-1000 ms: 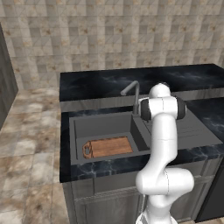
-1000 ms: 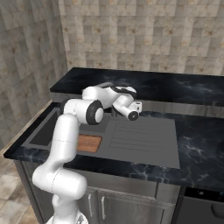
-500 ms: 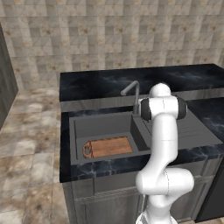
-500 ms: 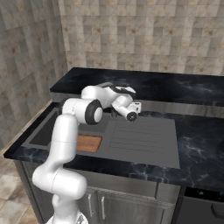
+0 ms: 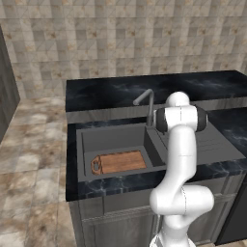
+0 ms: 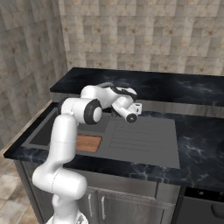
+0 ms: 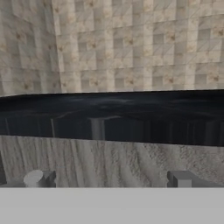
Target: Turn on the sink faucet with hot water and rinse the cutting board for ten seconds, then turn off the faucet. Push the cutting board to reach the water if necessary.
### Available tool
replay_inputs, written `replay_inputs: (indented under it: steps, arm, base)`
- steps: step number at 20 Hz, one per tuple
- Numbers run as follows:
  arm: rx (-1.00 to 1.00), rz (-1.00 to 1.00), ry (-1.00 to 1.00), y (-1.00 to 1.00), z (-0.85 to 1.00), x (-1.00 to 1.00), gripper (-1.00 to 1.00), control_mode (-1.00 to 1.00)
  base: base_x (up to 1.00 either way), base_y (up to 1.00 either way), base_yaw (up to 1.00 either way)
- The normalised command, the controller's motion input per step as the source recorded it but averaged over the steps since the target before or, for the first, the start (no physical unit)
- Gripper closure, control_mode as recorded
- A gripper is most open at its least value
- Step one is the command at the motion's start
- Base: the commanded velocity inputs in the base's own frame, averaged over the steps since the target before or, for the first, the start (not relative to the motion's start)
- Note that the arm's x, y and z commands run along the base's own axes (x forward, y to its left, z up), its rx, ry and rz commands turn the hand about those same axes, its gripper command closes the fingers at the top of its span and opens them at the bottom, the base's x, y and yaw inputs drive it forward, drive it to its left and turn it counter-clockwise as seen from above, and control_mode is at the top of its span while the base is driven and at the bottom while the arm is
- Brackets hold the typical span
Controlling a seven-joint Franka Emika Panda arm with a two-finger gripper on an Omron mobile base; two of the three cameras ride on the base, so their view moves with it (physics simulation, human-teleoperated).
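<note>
A black marbled counter point(image 5: 116, 91) is backed by beige tiled walls point(image 6: 144, 35). One cutting board point(image 5: 119, 161) lies in one sink point(image 5: 113, 140), beneath one faucet point(image 5: 146, 101). The gripper is open.

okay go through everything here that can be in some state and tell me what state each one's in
sink faucet: off, no stream falls from the spout, which is angled out over the basin.
sink: dry-looking, no water seen running into it.
cutting board: lying flat on the basin floor, near the front wall, handle hole to the left.
gripper: above the drainboard, holding nothing; open.
</note>
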Motion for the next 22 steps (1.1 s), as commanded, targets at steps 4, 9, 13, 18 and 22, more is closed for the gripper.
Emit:
replay_inputs:
  steps: [4,9,13,18,22]
  arm:
    - [0.00,0.00,-0.01,-0.67,0.00,-0.24,-1.00,-1.00]
    - [0.00,0.00,-0.01,-0.69,-0.02,-0.17,-1.00,-1.00]
    - [0.00,0.00,-0.02,-0.70,0.00,-0.12,-1.00,-1.00]
    - [0.00,0.00,-0.04,-0.71,-0.03,-0.18,-1.00,-1.00]
    - [0.00,0.00,-0.03,-0.66,-0.03,-0.22,-1.00,-1.00]
  base:
    - [0.00,0.00,0.00]
    - [0.00,0.00,0.00]
    - [0.00,0.00,0.00]
    - [0.00,0.00,0.00]
    - [0.00,0.00,0.00]
